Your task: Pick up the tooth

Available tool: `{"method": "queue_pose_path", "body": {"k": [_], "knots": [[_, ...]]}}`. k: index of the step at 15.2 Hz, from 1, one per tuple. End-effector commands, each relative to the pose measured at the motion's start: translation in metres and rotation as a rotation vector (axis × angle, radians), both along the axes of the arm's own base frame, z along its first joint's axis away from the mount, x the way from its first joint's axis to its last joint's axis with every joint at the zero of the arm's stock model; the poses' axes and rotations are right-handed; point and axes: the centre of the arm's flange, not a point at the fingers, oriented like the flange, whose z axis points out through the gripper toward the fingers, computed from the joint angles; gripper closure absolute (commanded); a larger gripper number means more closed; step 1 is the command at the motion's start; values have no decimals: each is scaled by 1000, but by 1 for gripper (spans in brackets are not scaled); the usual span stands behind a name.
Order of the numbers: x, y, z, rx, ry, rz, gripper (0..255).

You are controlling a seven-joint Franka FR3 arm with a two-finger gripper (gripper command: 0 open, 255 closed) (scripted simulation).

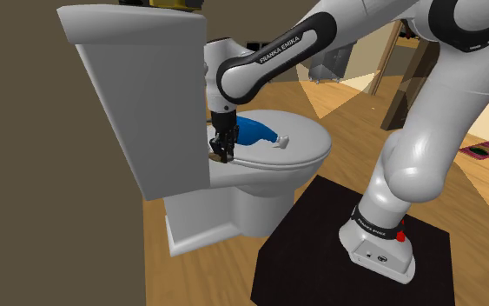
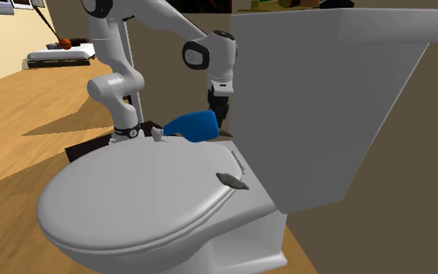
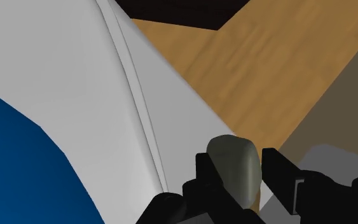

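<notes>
The tooth (image 3: 234, 162) is a small rounded grey-olive lump, and the two black fingers of my gripper (image 3: 240, 170) clasp it on either side. In the shoulder view it shows as a brownish speck (image 1: 215, 156) at the tips of the gripper (image 1: 224, 156), low over the toilet's rim close to the tank. From the second exterior view the gripper (image 2: 220, 121) points down behind the blue bottle's base. I cannot tell whether the tooth still touches the toilet.
A blue bottle (image 1: 255, 132) lies on the white toilet lid (image 1: 307, 143), just beyond the gripper. The tank (image 1: 138, 104) stands close beside the hand. A small dark grey pointed thing (image 2: 233, 180) lies by the lid's hinge. Wooden floor surrounds the toilet.
</notes>
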Motion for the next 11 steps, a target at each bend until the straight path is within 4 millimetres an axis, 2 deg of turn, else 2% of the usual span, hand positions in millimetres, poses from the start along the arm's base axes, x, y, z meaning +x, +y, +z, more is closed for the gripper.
{"method": "queue_pose_path", "body": {"k": [1,9,11], "knots": [[12,16,20,28,-36,8,255],[12,16,63,28,-36,8,255],[12,16,64,28,-36,8,255]]}}
